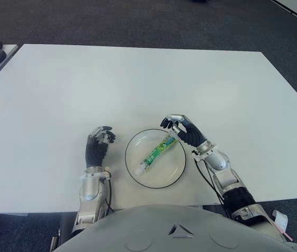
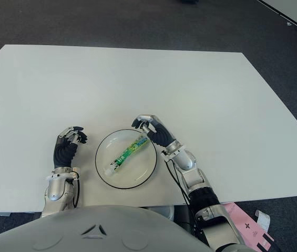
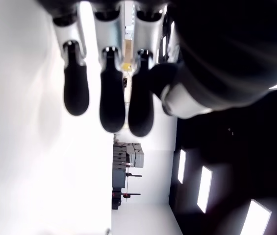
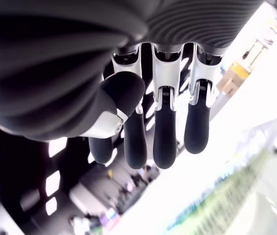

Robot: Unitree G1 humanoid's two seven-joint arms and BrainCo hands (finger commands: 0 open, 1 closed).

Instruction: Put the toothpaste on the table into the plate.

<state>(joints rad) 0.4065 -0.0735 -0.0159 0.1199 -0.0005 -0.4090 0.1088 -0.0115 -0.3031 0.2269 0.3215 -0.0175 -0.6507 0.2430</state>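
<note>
While the toothpaste [image 1: 157, 152] lies diagonally inside the plate [image 1: 175, 173], its cap end points toward the robot's left and nearer the body, and its flat crimped end reaches up to the plate's far right rim. The right hand [image 1: 182, 129] hovers at that crimped end. In its wrist view the fingers [image 4: 164, 139] are loosely curled and hold nothing, with the tube's tail just beyond the tips and no contact visible. The tube looks released, so the task seems essentially complete, and the likely remaining move is to draw the right hand away along the tube's long axis without nudging it. The left hand [image 1: 98, 145] shows over the counter [image 1: 137, 84] left of the plate, its fingers curled and empty.
</note>
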